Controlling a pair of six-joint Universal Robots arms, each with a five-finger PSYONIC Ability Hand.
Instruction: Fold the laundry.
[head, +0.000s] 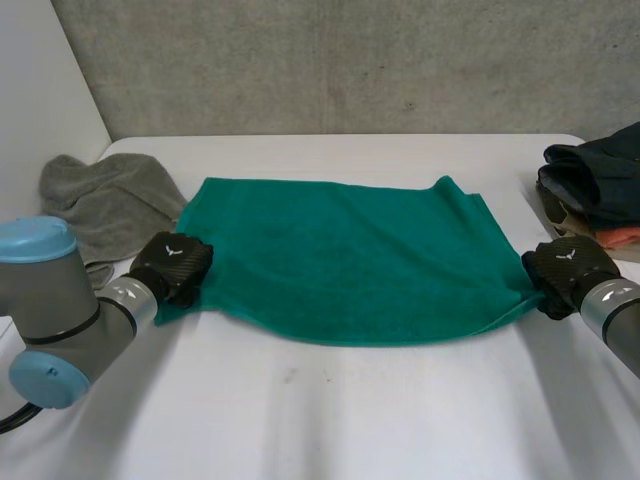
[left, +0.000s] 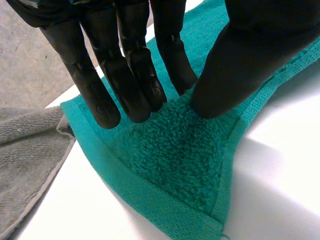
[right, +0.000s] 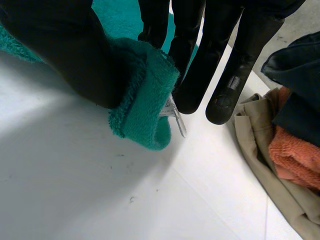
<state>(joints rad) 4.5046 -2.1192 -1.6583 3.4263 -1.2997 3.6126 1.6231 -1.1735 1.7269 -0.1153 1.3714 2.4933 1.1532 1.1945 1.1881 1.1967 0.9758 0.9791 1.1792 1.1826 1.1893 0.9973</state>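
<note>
Green towel (head: 340, 260): spread flat on the table (head: 330, 420).
Right hand (head: 565, 270), at the towel's near right corner: corner pinched between thumb and fingers.
Left hand (head: 172, 265), at its near left corner: towel pinched between fingers and thumb.

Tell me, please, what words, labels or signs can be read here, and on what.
No readable words or numbers.
Back of left hand: small white emblem, no letters.
Back of right hand: same emblem.
White tag on green towel, at the right hand's corner: too small to read.
</note>
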